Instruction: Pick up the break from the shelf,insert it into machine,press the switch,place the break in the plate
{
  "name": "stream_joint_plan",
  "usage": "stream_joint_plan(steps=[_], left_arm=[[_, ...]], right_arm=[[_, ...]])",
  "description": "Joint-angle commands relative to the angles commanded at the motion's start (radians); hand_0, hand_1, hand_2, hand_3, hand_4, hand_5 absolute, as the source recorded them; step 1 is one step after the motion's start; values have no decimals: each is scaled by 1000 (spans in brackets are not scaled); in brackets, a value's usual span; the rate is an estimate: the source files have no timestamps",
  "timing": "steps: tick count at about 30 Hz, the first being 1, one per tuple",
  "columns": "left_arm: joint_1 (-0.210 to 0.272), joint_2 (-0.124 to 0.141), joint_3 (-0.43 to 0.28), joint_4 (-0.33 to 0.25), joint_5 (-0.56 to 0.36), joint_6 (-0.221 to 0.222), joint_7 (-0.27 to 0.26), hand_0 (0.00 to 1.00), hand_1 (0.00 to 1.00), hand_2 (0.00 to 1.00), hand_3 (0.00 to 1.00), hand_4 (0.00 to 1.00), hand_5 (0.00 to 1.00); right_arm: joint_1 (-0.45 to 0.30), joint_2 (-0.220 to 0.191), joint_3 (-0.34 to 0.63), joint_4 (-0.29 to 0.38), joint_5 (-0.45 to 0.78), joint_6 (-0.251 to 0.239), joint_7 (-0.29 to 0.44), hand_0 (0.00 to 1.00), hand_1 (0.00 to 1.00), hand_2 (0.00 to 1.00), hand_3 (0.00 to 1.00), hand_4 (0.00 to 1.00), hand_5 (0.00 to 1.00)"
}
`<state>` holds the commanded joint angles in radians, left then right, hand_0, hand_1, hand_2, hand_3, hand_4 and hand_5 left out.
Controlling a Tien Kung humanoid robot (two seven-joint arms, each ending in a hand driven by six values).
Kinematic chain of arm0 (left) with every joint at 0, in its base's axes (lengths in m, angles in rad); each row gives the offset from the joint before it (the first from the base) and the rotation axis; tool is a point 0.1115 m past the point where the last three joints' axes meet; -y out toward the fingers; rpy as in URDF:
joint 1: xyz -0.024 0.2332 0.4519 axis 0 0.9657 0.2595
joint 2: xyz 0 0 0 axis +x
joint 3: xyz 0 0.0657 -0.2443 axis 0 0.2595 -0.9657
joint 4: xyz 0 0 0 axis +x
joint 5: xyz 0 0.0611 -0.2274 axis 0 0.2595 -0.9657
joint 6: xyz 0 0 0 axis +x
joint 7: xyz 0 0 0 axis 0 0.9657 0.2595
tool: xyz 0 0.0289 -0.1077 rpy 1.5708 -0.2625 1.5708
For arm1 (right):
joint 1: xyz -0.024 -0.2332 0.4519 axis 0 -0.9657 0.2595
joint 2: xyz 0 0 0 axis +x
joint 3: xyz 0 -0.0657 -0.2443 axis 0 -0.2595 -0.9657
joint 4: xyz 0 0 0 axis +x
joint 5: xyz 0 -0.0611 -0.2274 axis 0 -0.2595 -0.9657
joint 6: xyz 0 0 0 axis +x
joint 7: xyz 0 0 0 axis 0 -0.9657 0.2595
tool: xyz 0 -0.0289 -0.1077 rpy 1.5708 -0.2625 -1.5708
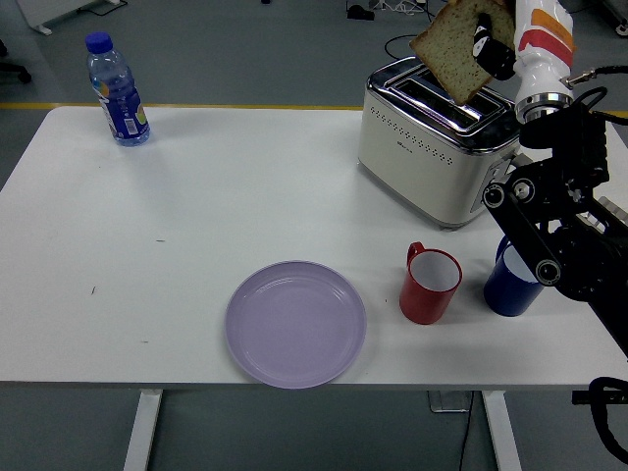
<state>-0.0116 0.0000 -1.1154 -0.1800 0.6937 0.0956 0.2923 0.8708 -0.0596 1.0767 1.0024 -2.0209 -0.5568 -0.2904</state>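
Note:
A brown slice of bread (453, 49) hangs tilted just above the slots of the cream and chrome toaster (432, 147) at the table's back right. My right hand (491, 39) is shut on the slice's right edge, with the black arm (549, 216) reaching in from the right and covering the toaster's switch side. A lilac plate (295, 324) lies near the front edge, left of centre. The left arm does not show.
A red mug (430, 286) stands in front of the toaster, and a blue mug (510, 285) beside it is partly hidden by my arm. A water bottle (117, 90) stands at the back left corner. Cables lie on the floor beyond the table.

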Motion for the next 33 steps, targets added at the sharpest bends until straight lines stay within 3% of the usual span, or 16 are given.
stream_joint_plan(steps=[11,33], left_arm=[[-4,0,3,0,2,1,0,425,514,631,767,589,998],[-13,0,3,0,1,3,-4,422,511,629,765,593,998]], right_arm=[[10,14,-14,-73,-17,-14,30,222,319,386,491,477,2],[21,7,-12,-116,-34,4,35,228,321,385,491,493,2]])
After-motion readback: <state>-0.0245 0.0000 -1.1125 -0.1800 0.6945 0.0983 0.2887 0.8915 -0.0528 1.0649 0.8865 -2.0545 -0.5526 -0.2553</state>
